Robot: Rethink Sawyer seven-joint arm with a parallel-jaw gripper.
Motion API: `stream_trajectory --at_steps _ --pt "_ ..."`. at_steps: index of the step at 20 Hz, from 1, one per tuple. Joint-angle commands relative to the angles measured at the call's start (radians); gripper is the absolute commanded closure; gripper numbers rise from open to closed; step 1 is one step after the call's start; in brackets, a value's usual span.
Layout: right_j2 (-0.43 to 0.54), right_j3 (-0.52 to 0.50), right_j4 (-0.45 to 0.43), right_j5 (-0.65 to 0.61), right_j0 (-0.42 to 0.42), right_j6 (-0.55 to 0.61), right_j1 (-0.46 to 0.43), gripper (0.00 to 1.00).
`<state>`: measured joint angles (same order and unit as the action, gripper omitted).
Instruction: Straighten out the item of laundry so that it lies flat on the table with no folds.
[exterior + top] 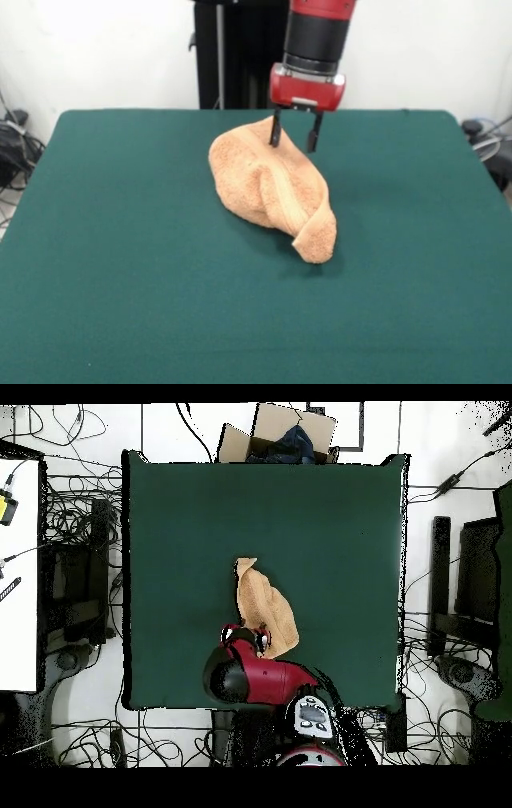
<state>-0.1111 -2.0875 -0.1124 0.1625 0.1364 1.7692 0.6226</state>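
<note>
Peach towel (272,188) (267,609) lay crumpled, folded over itself, near centre of green table (120,264) (330,534). Gripper (294,138) (260,636) hung spread apart at its far edge, holding nothing; fingertips largely hidden overhead by red arm (250,674).

crumpled towel (267,609), green table (330,534), gripper (259,638) over towel

The towel (272,188) (268,612) was peach-orange terry cloth, bunched into a rumpled, elongated mound rather than lying flat. It was folded over itself, with a woven band and hem running along the top fold toward a rolled end nearest the front camera. It lay on the table (120,264) (330,534), a wide surface covered in plain dark green cloth, somewhat toward the robot's side of the middle.
</note>
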Motion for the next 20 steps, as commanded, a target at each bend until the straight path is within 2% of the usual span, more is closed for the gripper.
stream_trajectory --at_steps 1,12,20 --pt "-0.035 0.051 0.054 -0.094 -0.016 0.148 0.003 0.00" --pt "-0.056 0.063 0.037 -0.085 -0.012 0.134 -0.008 0.00" --pt "0.028 0.102 -0.042 0.105 0.104 0.149 -0.173 0.00"
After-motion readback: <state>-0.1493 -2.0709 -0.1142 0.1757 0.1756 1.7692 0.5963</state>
